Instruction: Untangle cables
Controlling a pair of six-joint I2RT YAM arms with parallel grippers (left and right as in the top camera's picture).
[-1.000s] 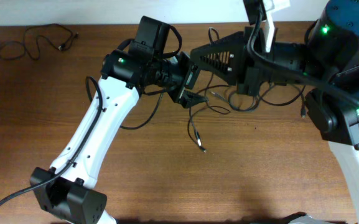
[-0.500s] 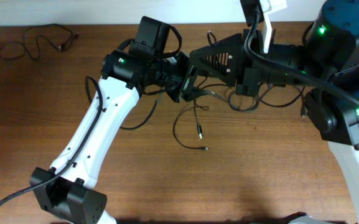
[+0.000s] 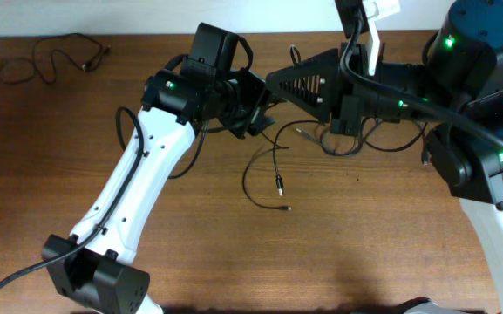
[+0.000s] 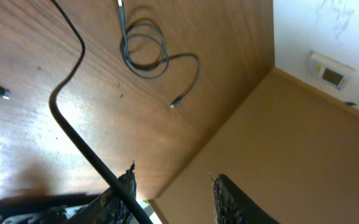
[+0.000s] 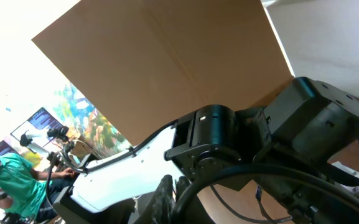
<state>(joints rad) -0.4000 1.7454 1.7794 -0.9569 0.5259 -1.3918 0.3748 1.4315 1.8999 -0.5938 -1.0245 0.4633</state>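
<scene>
The cables (image 3: 325,135) lie as a thin black tangle on the wooden table (image 3: 234,262), mostly under my right arm. One loose strand (image 3: 249,179) loops down from it and ends in metal-tipped plugs (image 3: 279,185). My left gripper (image 3: 258,118) hovers at the tangle's left end. In the left wrist view my left gripper (image 4: 173,173) has its jaws apart with nothing between the tips. My right gripper (image 3: 270,77) points left, well above the left one. In the right wrist view my right gripper (image 5: 174,185) is shut, and I cannot see anything held.
A separate black cable (image 3: 50,57) lies coiled at the table's far left corner and shows as a coil (image 4: 145,53) in the left wrist view. The left arm's thicker black cord (image 4: 73,134) crosses its left finger. A brown board (image 4: 279,143) stands past the table edge.
The left gripper's jaws have narrowed and it has drawn slightly up and left. The loose strand swung left into a wider loop, and its plugs shifted.
</scene>
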